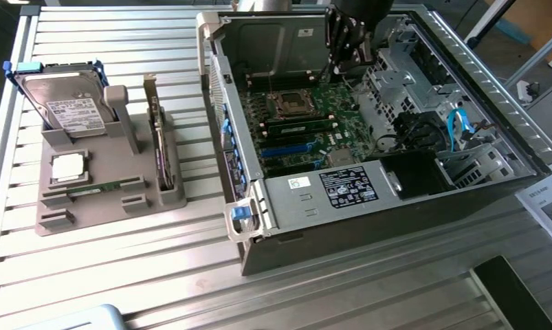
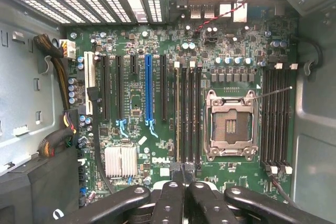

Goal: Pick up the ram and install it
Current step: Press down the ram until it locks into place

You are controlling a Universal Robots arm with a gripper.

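The ram [image 1: 299,126] is a narrow green stick standing on edge in a memory slot of the motherboard [image 1: 344,141], beside the empty CPU socket [image 1: 286,103]. From the wrist view the ram [image 2: 177,114] shows as a thin pale line in the slot farthest from the socket [image 2: 230,124]. My gripper [image 1: 337,67] hangs inside the open computer case, above the board's far side. Its fingertips [image 2: 184,174] are pressed together over the end of the slot row, and nothing shows between them.
The case [image 1: 257,206] lies open on a slatted metal table. At the exterior view's left a grey fixture [image 1: 119,220] holds a hard drive [image 1: 69,103], an upright card [image 1: 155,130], a chip and a second green stick [image 1: 106,187]. Blue cables and a drive cage fill the case's right side.
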